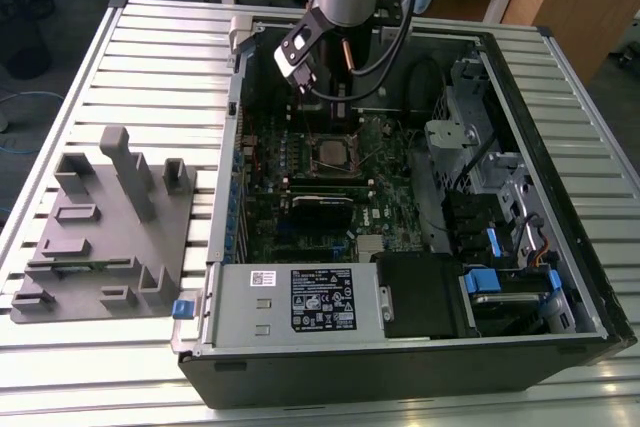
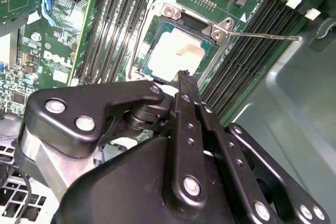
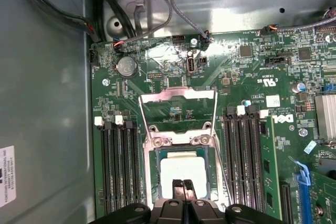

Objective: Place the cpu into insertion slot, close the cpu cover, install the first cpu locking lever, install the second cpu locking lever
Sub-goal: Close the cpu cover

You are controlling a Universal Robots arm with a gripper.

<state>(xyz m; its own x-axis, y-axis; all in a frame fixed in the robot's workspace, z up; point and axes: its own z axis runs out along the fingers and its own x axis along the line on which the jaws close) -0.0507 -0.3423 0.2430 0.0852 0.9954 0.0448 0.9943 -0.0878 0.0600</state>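
Note:
The cpu [image 3: 182,167] shows as a pale square with a green rim, lying in the insertion slot [image 3: 153,174] on the green board; both wrist views show it, cpu [image 2: 173,51]. The cpu cover [image 3: 178,94], a thin silver frame, stands swung back from its hinge at the slot's far edge. A thin wire locking lever [image 2: 262,36] sticks out sideways, unlatched. My gripper [image 3: 183,186] is shut, its black fingertips pressed together right over the cpu's near edge, nothing visibly between them. In the exterior view the gripper [image 1: 337,125] hangs inside the case above the slot [image 1: 330,152].
Long black memory slots [image 3: 118,166] flank the socket on both sides. The open computer case [image 1: 520,77] rests on a slatted metal table [image 1: 150,67]. A grey fixture block [image 1: 110,217] stands at the exterior view's left. Cables [image 3: 157,3] run along the case wall beyond the board.

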